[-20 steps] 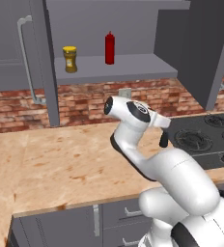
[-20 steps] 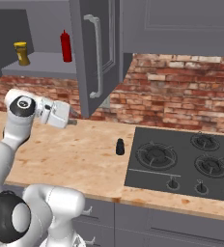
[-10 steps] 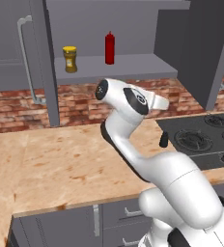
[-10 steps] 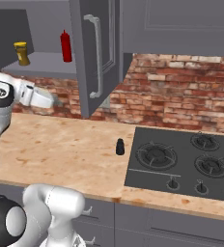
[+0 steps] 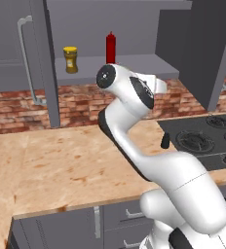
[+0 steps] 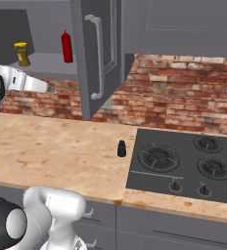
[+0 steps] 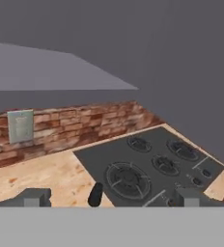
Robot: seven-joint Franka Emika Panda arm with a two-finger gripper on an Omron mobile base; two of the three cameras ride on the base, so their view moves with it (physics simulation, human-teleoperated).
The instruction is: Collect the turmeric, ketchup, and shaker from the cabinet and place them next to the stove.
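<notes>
1. You are seeing the turmeric point(image 5: 70, 59) and the ketchup point(image 5: 110, 47) standing apart on the cabinet point(image 5: 134, 63) shelf.
2. The shaker point(image 6: 121, 148) is standing upright on the counter point(image 6: 61, 151), just beside the stove point(image 6: 184, 163).
3. Your end effector point(image 7: 109, 200) is hanging empty, fingers point(image 7: 34, 197) spread wide apart, pointing sideways above the counter.

Matt grey cabinet point(image 5: 110, 63) panels with smooth metal handles point(image 6: 97, 56). Grainy, wood-look counter point(image 5: 61, 165). Rough red brick wall point(image 6: 184, 93). Flat matt black stove point(image 6: 184, 163). Glossy red ketchup point(image 5: 110, 47); matt black shaker point(image 6: 121, 148).
</notes>
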